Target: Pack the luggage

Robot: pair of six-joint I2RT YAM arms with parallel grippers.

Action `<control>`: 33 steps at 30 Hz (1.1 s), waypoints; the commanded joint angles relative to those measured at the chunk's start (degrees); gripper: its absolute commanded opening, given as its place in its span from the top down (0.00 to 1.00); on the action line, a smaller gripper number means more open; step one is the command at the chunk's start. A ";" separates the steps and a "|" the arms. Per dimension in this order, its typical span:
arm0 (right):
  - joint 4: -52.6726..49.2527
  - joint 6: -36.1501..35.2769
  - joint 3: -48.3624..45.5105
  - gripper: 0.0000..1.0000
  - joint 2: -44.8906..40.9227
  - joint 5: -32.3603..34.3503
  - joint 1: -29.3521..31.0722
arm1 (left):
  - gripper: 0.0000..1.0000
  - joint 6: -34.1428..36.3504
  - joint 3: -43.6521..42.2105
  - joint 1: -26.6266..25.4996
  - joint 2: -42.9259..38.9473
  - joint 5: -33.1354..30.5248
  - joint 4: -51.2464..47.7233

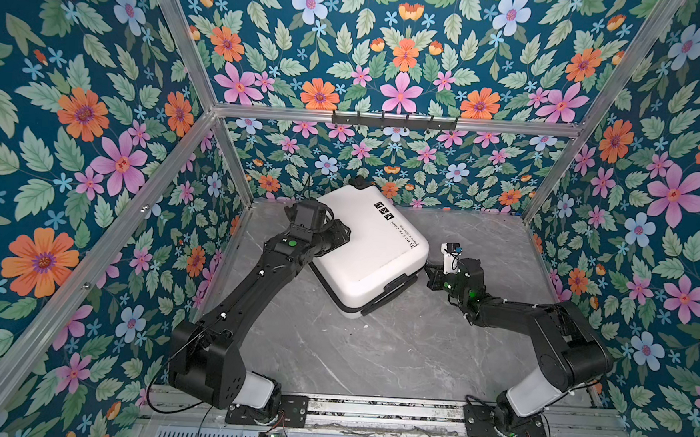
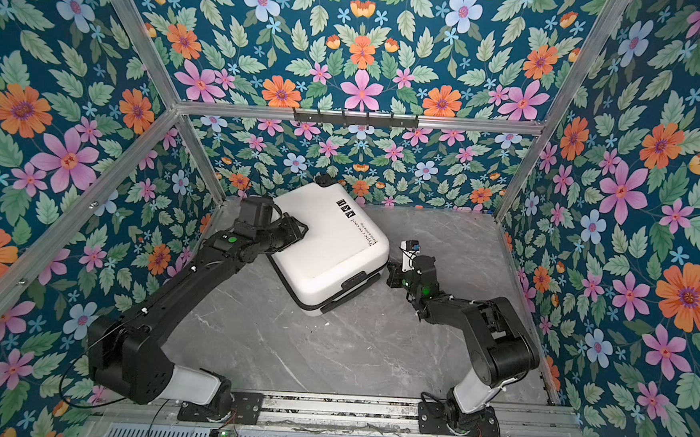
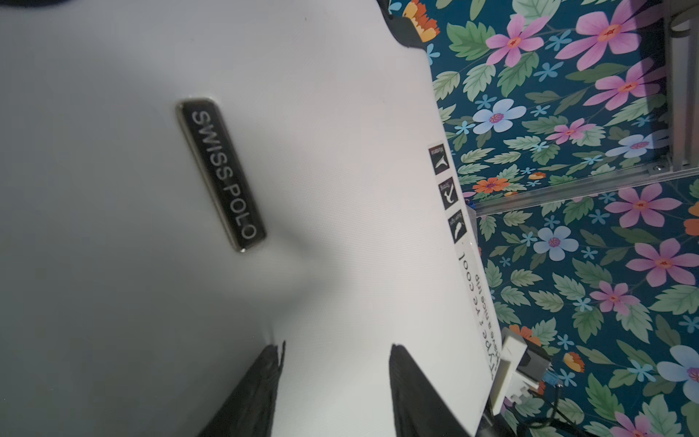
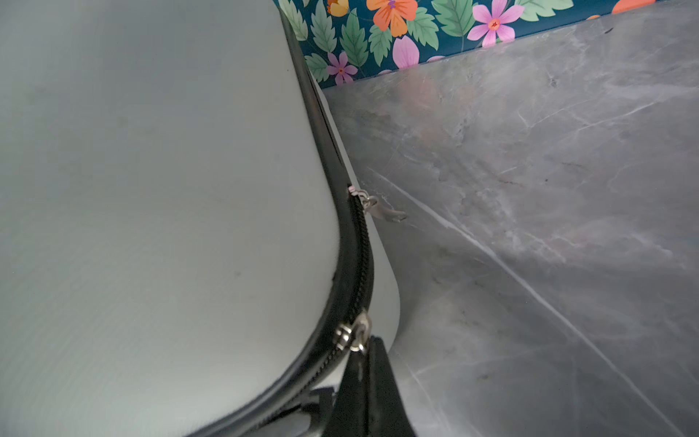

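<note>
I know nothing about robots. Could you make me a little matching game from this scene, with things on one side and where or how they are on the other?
1. left gripper
2. right gripper
3. suitcase
4. hook rack

a. shut on a zipper pull
b. on the back wall
c. open, over the suitcase
d. lying flat on the grey table

Pairs: 1-c, 2-a, 3-d, 4-b.

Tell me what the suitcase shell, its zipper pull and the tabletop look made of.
Luggage shell: hard white plastic by the look, finely textured and matte, with moulded rounded corners.
Zipper pull: shiny silver metal, glinting.
Tabletop: grey marble-look with white veins, slightly glossy; stone or laminate, can't tell.
</note>
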 commanded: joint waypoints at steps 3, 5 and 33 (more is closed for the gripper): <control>3.93 0.99 3.84 1.00 2.90 -0.50 -1.45 | 0.49 -0.55 -1.14 0.20 1.15 -3.22 -17.29; 4.92 1.22 4.02 1.00 3.35 -2.30 -1.43 | 0.49 -0.51 -0.59 0.22 1.07 -3.79 -17.38; 6.23 1.62 -1.77 1.00 -3.14 -5.77 8.46 | 0.31 16.26 66.95 -22.24 42.07 -25.82 -37.44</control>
